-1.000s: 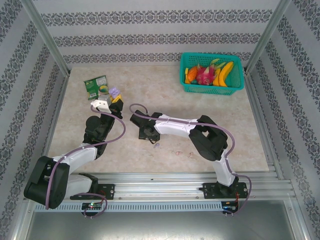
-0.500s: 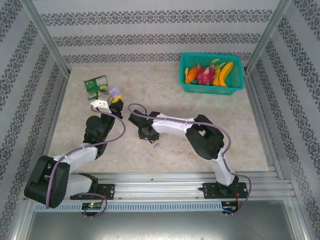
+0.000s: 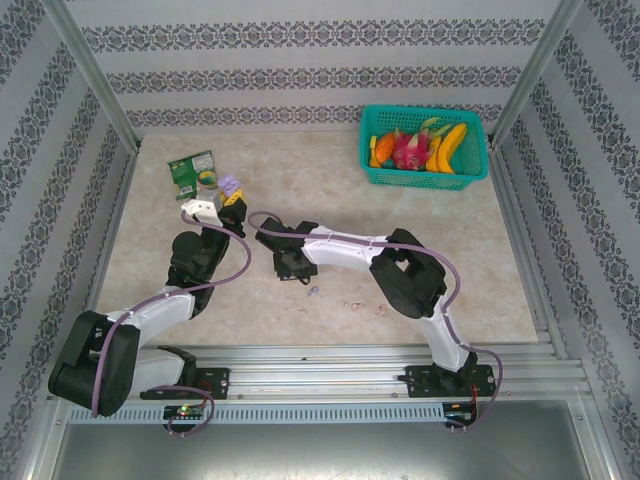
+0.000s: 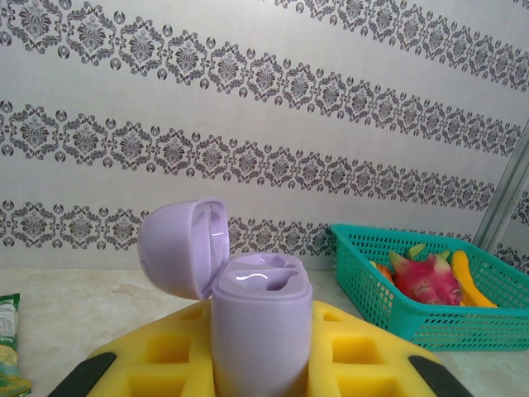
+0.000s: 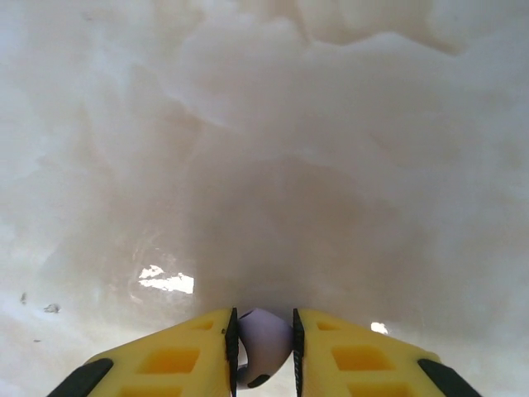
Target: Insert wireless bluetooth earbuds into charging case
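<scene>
Right wrist view reveals the right gripper pinching a lilac earbud.

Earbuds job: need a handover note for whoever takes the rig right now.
Left gripper: shut on the case, held upright with its lid open.
Right gripper: low over the table, shut on a lilac earbud; cannot tell whether it is lifted.
Loose: a lilac bit and pink bits lie on the table near the right gripper.
Done: case open and presented, one earbud pinched.
Left: carry that earbud to the case and seat it, then fetch the loose bits.
</scene>
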Action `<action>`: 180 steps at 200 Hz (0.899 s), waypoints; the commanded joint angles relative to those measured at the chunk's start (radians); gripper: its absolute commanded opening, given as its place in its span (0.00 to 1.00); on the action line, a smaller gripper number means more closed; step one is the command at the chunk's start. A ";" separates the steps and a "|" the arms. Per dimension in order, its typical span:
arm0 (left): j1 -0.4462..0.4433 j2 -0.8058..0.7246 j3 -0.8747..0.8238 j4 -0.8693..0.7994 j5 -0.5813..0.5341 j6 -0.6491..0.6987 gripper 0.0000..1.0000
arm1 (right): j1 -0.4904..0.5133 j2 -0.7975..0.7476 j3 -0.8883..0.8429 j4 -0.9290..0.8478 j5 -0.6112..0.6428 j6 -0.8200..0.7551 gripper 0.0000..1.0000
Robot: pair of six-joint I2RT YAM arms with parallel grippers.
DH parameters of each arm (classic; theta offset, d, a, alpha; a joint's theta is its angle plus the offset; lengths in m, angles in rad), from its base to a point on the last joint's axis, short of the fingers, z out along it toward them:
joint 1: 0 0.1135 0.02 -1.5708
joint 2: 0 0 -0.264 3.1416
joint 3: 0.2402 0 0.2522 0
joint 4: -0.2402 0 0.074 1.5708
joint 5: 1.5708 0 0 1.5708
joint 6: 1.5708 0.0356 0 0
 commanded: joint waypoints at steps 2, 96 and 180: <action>0.012 -0.004 0.006 0.050 -0.014 -0.014 0.00 | 0.012 0.017 0.047 -0.029 -0.006 -0.187 0.26; 0.012 -0.011 0.009 0.042 -0.012 -0.023 0.00 | -0.022 0.053 0.108 -0.122 -0.029 -0.536 0.28; 0.012 0.018 0.017 0.060 -0.011 -0.042 0.00 | -0.061 0.024 0.090 -0.119 -0.102 -0.452 0.45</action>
